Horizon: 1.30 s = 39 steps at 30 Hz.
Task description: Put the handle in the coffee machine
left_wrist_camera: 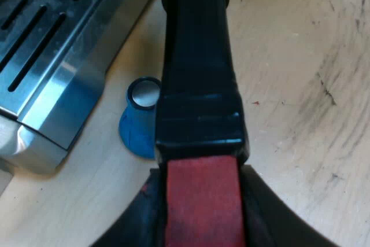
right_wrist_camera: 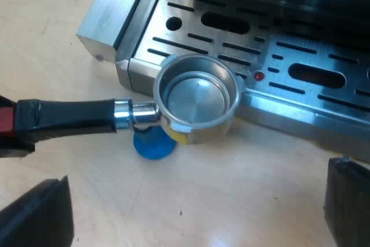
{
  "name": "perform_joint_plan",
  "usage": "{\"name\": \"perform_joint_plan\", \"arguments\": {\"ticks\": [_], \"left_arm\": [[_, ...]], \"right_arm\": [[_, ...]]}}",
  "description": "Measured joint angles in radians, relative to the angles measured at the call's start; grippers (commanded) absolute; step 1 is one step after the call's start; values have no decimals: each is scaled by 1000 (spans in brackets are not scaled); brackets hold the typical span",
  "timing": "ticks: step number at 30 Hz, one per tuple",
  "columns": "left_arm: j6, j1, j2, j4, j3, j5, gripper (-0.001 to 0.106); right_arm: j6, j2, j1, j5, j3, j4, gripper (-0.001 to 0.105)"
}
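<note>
Left claw (left_wrist_camera: 202, 215) pinches the dark, red-ended handle (left_wrist_camera: 196, 56) of a round metal holder (right_wrist_camera: 196, 99), ahead of the spread right claw (right_wrist_camera: 191, 212).

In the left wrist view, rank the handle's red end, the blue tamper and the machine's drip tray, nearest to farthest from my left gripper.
1. Red end, held in the left gripper.
2. Blue tamper, on the table, partly behind the handle.
3. Drip tray, beyond the tamper.

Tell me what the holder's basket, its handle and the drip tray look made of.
Basket: bare metal, probably stainless, polished; it mirrors light. Handle: black, glossy, plastic or a rubbery coating, cannot tell which; the end looks matte red. Drip tray: slotted sheet metal, brushed, with a soft sheen.
</note>
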Motion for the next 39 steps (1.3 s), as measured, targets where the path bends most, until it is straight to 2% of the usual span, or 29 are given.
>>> {"name": "perform_joint_plan", "arguments": {"ticks": [5,6,11,12,16,20,23,24,26,28,32,39], "left_arm": [[12,0,0,0,0,0,0],[16,0,0,0,0,0,0],[22,0,30,0,0,0,0],[22,0,37,-3,0,0,0],[39,28,55,-15,0,0,0],[83,85,79,-32,0,6,0],[89,97,85,-33,0,7,0],[134,149,113,-33,0,17,0],[158,178,124,-33,0,28,0],[213,215,136,-22,0,62,0],[254,228,171,-22,-2,75,0],[268,228,259,-37,-40,86,0]], "right_arm": [[13,0,16,18,35,-34,87],[27,6,51,35,124,-159,87],[27,17,64,63,166,-226,87],[27,36,67,108,192,-289,87],[27,74,67,184,192,-345,87],[27,103,67,205,192,-383,87],[27,116,67,205,192,-393,87],[27,117,67,205,192,-398,87],[27,116,67,205,192,-406,87],[27,116,67,210,192,-422,87],[27,120,67,243,192,-462,87],[24,180,67,399,192,-532,87]]}}
